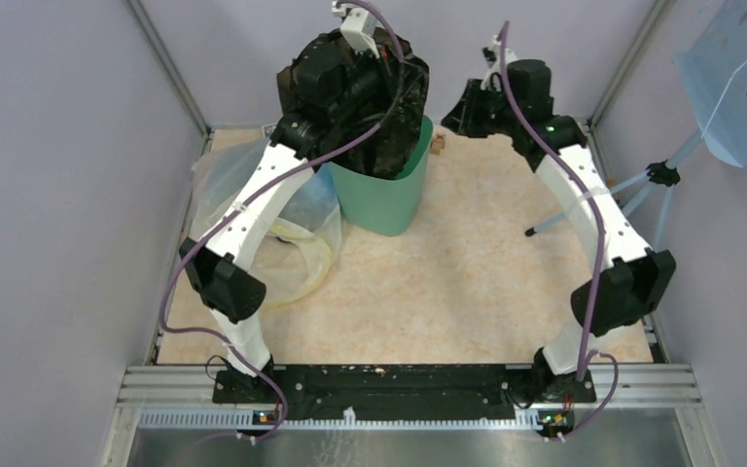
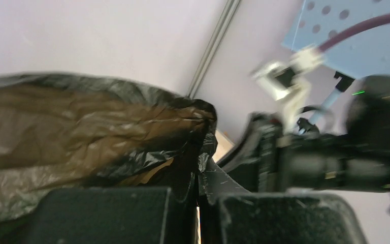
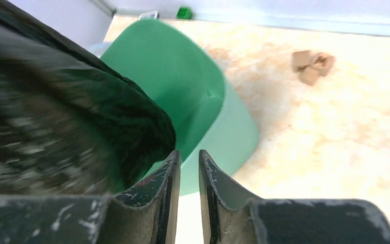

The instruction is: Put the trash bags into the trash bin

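Aluminium base rail (image 1: 642, 384): runs along the near edge, with both arm bases bolted on it, left arm on the left.
Beige mottled table top (image 1: 467, 282): fills the floor of the cell between pale walls.
Large clear plastic bag (image 1: 222, 173): lies at the left side of the table under the left arm, with blue and yellow contents showing through; it is just beside the bin.
Mint-green plastic trash bin (image 1: 381, 202): stands upright at the far centre-left of the table, open at the top, its smooth inner wall visible from the right wrist.
Thin glossy black plastic trash bag (image 2: 81, 127): held up over the bin's mouth. In the top view its lower end passes behind the rim, and most of its crinkled bulk rises well above the bin.
Left gripper (image 2: 199, 175): reaches over the bin from the left, fingers pressed together on a fold of the black bag.
Right gripper (image 3: 188, 155): just right of the bin at rim height, jaws parted only by a narrow slit with nothing seen between them; the bag hangs clear of its left finger (image 3: 165, 170).
Small crumpled brown scrap (image 3: 312, 66): lies on the table behind the bin's right side, apart from it.
Pale blue perforated panel (image 1: 739, 78): hangs at the far right, inside the cell, on a thin stand.
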Controlling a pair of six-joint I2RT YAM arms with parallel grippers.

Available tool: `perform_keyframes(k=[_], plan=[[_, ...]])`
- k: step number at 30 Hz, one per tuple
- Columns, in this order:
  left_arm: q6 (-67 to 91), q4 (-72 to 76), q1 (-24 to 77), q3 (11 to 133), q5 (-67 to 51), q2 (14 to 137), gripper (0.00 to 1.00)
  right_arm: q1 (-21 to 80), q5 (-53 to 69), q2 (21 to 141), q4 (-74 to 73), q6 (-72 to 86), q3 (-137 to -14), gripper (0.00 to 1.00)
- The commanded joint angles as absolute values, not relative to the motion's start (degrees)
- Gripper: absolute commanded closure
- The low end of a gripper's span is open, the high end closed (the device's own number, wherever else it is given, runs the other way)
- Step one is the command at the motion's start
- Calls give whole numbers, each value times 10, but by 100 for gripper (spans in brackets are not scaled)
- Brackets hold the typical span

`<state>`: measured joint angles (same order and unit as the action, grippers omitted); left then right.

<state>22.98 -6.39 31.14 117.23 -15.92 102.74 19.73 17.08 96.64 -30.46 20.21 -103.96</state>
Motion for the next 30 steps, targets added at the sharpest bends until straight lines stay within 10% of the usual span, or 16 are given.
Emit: perform_keyframes(k=[1,18,30], plan=[[249,-38,309,1202,-191,1056,100,169,148,876,-284,198,-1003,78],[281,-35,314,1150,-236,1016,97,186,204,759,-267,209,-888,35],[313,-24,344,1107,-228,990,95,260,178,708,-130,275,-804,46]])
